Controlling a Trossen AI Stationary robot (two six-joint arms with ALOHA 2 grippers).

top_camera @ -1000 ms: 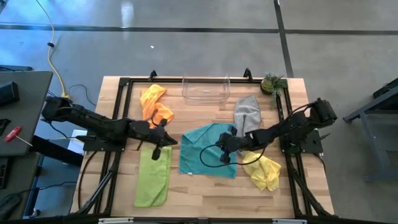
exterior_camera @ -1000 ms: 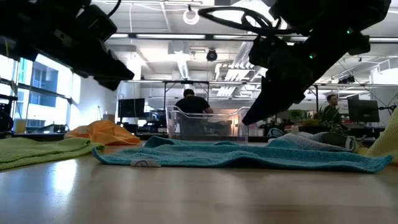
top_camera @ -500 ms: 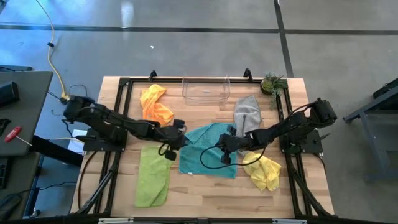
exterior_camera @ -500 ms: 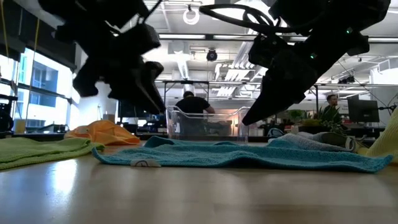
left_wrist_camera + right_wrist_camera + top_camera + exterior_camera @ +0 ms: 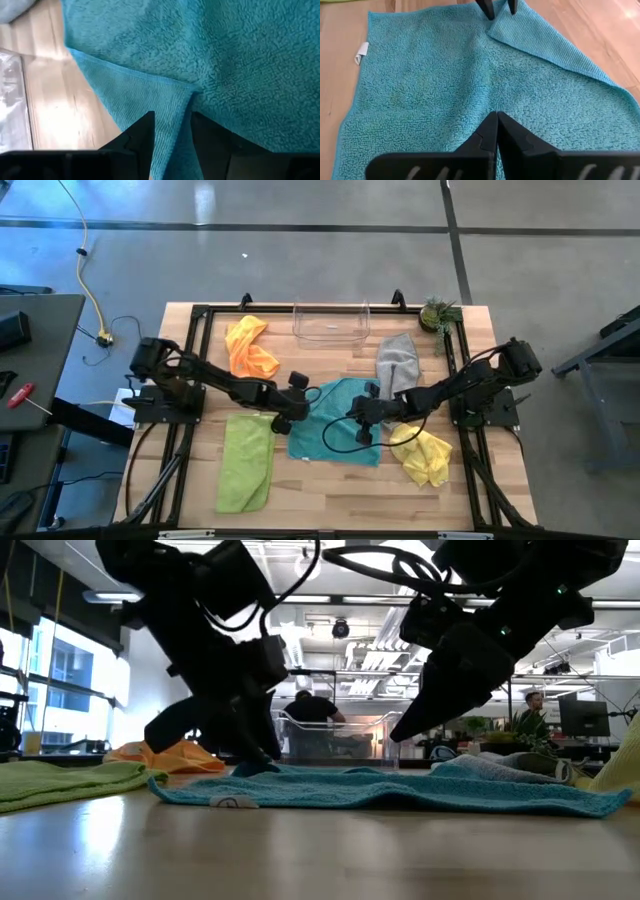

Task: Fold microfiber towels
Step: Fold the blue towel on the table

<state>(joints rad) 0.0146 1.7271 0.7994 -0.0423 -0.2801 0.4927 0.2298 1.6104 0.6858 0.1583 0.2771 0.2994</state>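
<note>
working both grippers on the teal towel (image 5: 335,423) spread mid-table.
high view: left gripper (image 5: 297,402) at teal towel's far-left corner, right gripper (image 5: 366,412) on its opposite side; lime green towel (image 5: 246,462), orange towel (image 5: 250,350), grey towel (image 5: 398,361), yellow towel (image 5: 424,454) lying around it, clear bin (image 5: 331,322) beyond. low view: left tip down at the teal cloth, right tip above it. left wrist view: fingers (image 5: 141,137) parted, straddling a folded-over corner, grip not certain. right wrist view: fingers (image 5: 488,131) pressed together, holding nothing.

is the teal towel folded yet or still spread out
Mostly spread: the teal towel lies flat on the table, with only one corner turned over by the left pincer.
</note>
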